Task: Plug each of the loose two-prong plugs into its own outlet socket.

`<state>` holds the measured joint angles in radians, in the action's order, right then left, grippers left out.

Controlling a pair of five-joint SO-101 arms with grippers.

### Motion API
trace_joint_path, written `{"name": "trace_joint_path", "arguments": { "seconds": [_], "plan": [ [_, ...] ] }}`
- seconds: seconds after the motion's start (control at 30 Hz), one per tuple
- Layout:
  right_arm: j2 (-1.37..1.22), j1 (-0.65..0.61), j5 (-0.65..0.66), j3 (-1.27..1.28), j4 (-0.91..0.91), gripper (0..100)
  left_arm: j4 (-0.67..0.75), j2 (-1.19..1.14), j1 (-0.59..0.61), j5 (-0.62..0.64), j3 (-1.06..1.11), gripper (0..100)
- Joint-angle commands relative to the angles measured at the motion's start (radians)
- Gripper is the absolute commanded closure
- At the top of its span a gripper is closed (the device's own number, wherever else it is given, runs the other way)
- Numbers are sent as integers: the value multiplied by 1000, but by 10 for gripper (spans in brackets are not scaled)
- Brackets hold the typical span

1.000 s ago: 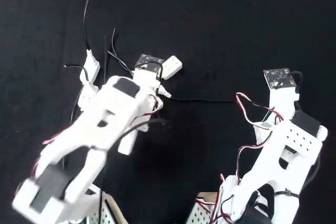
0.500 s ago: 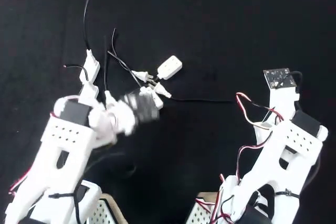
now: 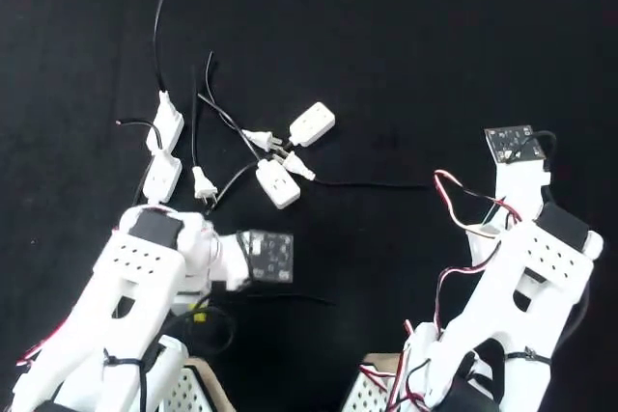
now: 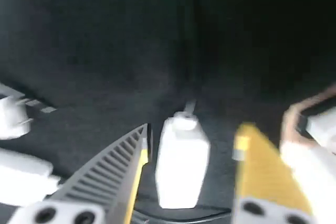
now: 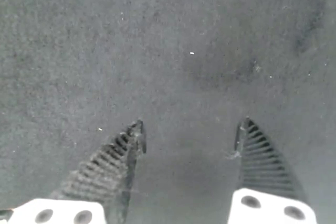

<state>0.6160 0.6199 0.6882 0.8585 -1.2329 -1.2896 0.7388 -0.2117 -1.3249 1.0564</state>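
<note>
At the left of the table [image 3: 406,36] a white joined pair [image 3: 165,150] lies end to end, apparently mated already. Just beside it lies a loose two-prong plug [image 3: 202,184] on its black cord. In the middle, a second plug [image 3: 259,139] points its prongs at an outlet socket [image 3: 312,123], close but apart. A third plug [image 3: 300,169] meets a second socket [image 3: 277,183]; whether it is seated I cannot tell.

The left tool [image 4: 194,129] is spread, with a white corded block [image 4: 181,166] between its fingers and no visible contact. The right tool [image 5: 191,135] is spread over bare table, well apart.

The plugs look light, rigid and smooth, and their cords look springy. Grip across the flat body sides behind the prongs, and brace the socket, which would likely slide.
</note>
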Motion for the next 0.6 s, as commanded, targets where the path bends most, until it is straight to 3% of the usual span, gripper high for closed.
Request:
{"name": "trace_joint_path", "arguments": {
  "seconds": [0.0,0.17,0.27,0.33,0.47,0.57],
  "plan": [
    [4,-31,8,-5,8,724,5,20,10,69,-136,684],
    [4,-40,8,-10,8,724,-215,80,99,104,-318,693],
    [4,-35,8,-8,11,724,-362,198,157,252,-374,734],
    [4,-38,8,-7,12,724,-425,298,209,273,-329,743],
    [4,-41,8,-10,12,724,-345,474,269,192,-64,742],
    [4,-41,8,-7,12,724,-241,545,272,233,110,729]
  ]
}}
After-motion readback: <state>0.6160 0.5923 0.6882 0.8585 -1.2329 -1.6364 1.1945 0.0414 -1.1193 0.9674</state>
